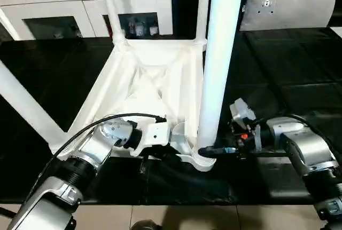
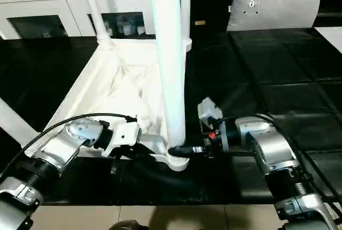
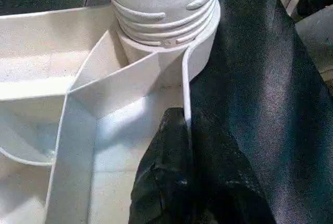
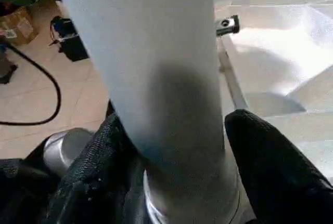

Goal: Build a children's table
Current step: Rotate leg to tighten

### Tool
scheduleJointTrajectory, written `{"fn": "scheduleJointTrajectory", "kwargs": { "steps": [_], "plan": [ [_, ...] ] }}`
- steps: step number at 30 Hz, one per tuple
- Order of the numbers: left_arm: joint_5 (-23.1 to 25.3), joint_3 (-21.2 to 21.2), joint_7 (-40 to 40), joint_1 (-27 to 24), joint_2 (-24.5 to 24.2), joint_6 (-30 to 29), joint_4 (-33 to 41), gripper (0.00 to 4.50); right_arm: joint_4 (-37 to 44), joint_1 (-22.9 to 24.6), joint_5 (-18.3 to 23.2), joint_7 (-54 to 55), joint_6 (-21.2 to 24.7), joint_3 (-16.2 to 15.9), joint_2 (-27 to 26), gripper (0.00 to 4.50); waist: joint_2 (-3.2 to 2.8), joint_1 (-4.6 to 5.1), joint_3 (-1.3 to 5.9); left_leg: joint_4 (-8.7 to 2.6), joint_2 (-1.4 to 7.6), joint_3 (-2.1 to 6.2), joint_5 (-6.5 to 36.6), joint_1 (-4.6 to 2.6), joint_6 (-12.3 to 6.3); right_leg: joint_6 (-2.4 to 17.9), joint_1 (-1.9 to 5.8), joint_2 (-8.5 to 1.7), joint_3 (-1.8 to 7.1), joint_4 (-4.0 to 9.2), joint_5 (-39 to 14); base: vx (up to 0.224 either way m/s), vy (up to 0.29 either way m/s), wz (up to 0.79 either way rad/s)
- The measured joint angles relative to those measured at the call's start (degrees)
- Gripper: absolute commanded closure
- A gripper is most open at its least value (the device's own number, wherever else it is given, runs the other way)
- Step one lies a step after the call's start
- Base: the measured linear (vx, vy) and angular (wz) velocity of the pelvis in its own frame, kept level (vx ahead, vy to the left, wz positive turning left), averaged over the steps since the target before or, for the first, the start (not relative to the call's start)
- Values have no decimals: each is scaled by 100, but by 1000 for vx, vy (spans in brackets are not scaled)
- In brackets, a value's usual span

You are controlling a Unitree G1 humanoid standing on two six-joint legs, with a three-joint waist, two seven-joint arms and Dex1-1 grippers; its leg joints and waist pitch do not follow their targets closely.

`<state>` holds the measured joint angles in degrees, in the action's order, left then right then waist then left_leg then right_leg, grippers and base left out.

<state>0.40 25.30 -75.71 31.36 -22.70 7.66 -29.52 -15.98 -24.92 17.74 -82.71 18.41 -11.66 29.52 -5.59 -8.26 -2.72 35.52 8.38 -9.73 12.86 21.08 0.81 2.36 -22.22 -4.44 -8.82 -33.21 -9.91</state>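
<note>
The white tabletop [image 1: 144, 88] lies upside down on the black desk [image 1: 48, 64], four white legs standing from its corner sockets. The left pincer [image 3: 179, 182] is clamped on the near rim, one finger on each side. At the near right corner, the right pincer [image 4: 171, 182] is closed around one leg [image 1: 216, 64] just above its socket. One grey cushion [image 1: 291, 6] sits far right.

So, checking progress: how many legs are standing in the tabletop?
4: near-right leg in the right hand, near-left leg, far-left leg, far-right leg.
</note>
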Motion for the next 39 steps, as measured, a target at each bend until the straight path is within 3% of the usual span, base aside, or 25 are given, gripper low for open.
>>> {"fn": "scheduleJointTrajectory", "kwargs": {
  "steps": [8,14,16,17,20,23,26,27,31,32,36,37,39],
  "plan": [
    [12,-6,37,-28,-8,-52,44,450,148,31,16,60,229,1,34,239,-1,-1,0,0,1,0,0,0,0,-1,0,0,-1,0,-1,0,0,0],
    [68,-113,391,-59,94,-1022,353,450,507,247,-69,903,542,140,-248,243,-14,46,9,-1,2,-3,6,-24,38,-23,14,1,1,-3,-8,0,0,0],
    [169,-307,801,-60,238,-1506,352,450,531,236,-292,1621,729,298,-578,244,-13,178,9,-2,2,-4,-3,-34,52,-23,34,1,1,-3,-6,0,0,0],
    [288,-438,1280,-36,416,-1847,318,450,521,169,-523,2387,894,441,-917,245,-11,298,7,-1,2,-7,-7,-73,58,-23,44,1,0,-3,-6,0,0,0],
    [388,-629,2237,124,949,-2444,157,450,412,-60,-900,3910,1239,696,-1485,248,-10,625,3,0,5,0,-6,-82,59,-27,66,-1,-31,50,-8,0,0,0],
    [391,-752,3101,309,1476,-2756,-133,450,205,-223,-1198,5099,1194,868,-1951,248,-33,829,-7,-3,19,23,-3,-92,55,-30,123,-2,-94,131,-6,0,0,0],
    [386,-813,3353,317,1592,-2813,-145,450,156,-228,-1209,5425,1085,925,-2098,248,-37,896,-8,-4,23,41,1,-77,49,-35,136,-7,-116,148,-2,0,0,0],
    [391,-840,3374,318,1614,-2822,-142,450,145,-222,-1194,5468,1058,982,-2150,196,-37,898,-8,-4,22,45,2,-71,48,-40,136,-7,-116,148,2,0,0,0],
    [454,-839,3306,313,1578,-2771,-49,450,138,-147,-1112,5368,809,1078,-2213,177,-39,864,-6,-6,22,50,12,-22,37,-42,105,-7,-113,136,42,0,0,0],
    [451,-817,3249,313,1518,-2727,-20,450,182,-103,-1074,5272,758,1097,-2175,148,-39,837,-5,-7,22,50,12,6,35,-37,82,-7,-109,117,46,0,0,0],
    [433,-723,3062,307,1348,-2478,16,450,300,102,-862,4852,476,1115,-1986,131,-47,699,0,-11,24,49,-9,59,4,13,12,-7,-106,73,49,0,0,0],
    [433,-690,2994,304,1295,-2419,27,450,337,140,-842,4723,457,1113,-1902,103,-47,662,0,-10,24,49,-9,62,4,16,4,-7,-106,62,43,0,0,0],
    [430,-642,2768,253,1126,-2227,65,450,460,273,-726,4314,390,1077,-1633,93,-49,594,0,-8,26,49,-11,72,4,18,-9,-7,-106,50,38,0,0,0]
  ]
}}
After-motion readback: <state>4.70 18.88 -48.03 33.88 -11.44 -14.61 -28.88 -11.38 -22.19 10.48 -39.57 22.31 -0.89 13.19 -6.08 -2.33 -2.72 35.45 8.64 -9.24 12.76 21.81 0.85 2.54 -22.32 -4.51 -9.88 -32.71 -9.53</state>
